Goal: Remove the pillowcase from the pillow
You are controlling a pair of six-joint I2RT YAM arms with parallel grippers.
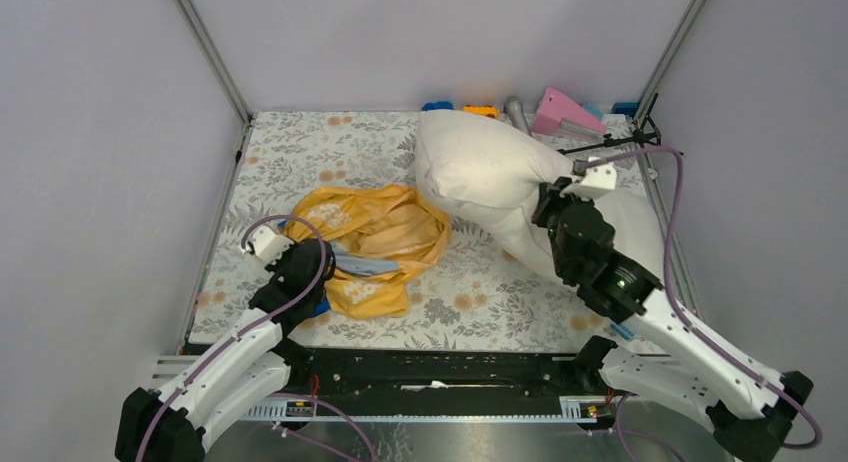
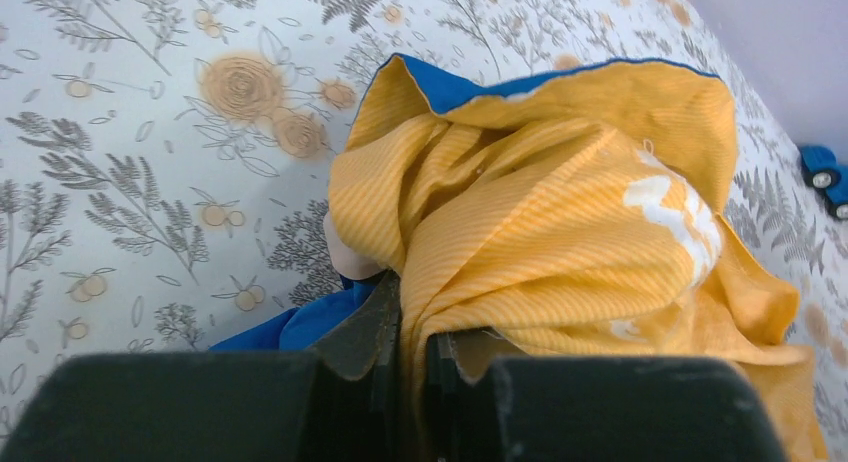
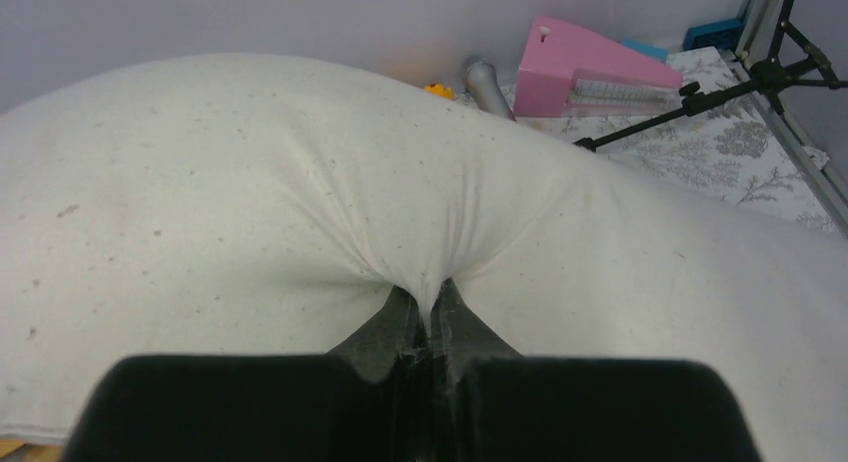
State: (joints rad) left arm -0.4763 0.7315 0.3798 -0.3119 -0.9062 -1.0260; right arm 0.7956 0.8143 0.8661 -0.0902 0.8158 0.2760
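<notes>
here, the yellow-orange pillowcase [image 1: 375,244] lies crumpled on the floral table cloth [image 1: 300,152] toward the near-left part of the desk. it is fully off the off-white pillow [image 1: 480,172], which sprawls from the middle of the far edge toward the right edge. the two sit just beside each other; whether they touch cannot be told from above.

the left gripper [image 1: 308,267] has its jaws pinched tight on a fold at the pillowcase's near edge, with blue lining showing beside its fingers [image 2: 365,332] in the left wrist view. that grip on the edge looks chosen so the cover can be drawn toward the near-left corner, away from the cushion.

the right gripper [image 1: 552,204] is likewise clamped, a tuck of the pillow's plain fabric puckering between its closed jaws. this hold seems meant to pull the cushion up and away from the pillowcase.

a pink wedge-shaped object [image 1: 562,112] and a small black tripod [image 1: 625,137] sit near the far-right corner, out of the way of the pillowcase.

judging by the bare cushion, the removal looks essentially complete; what remains is likely just to release both holds.
</notes>
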